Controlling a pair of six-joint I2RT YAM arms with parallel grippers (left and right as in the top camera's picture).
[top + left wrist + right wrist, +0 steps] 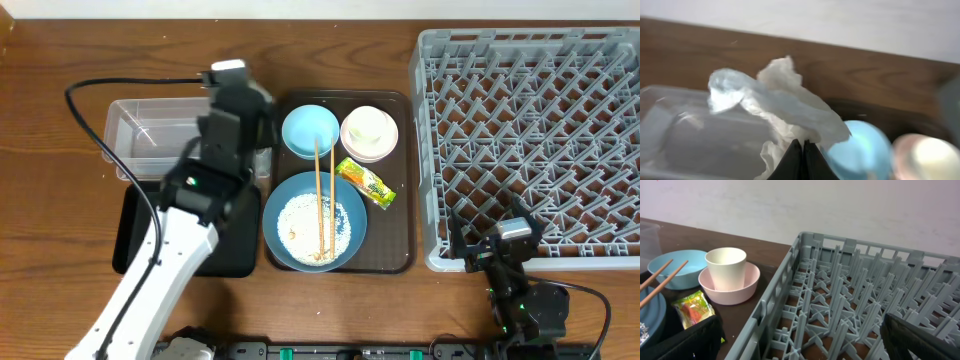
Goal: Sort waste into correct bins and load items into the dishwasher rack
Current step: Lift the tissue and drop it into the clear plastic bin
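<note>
My left gripper [803, 146] is shut on the crumpled white napkin [782, 102] and holds it above the right end of the clear tub [150, 135], which also shows in the left wrist view [685, 135]. The black tray bin [128, 230] lies below the tub, under my left arm. On the brown serving tray [400, 255] sit the dark blue bowl [290, 245] with rice scraps [298, 222] and chopsticks [320, 200], the light blue bowl [305, 128], the white cup [368, 126] in the pink bowl [372, 153], and the yellow-green wrapper [366, 183]. My right gripper [800, 340] is open over the grey rack's [530, 140] front-left corner.
The left arm [190, 230] covers part of the black tray bin. A black cable [95, 90] loops over the table by the tub. The rack's left wall [765, 315] shows between my right fingers, with the serving tray just to its left.
</note>
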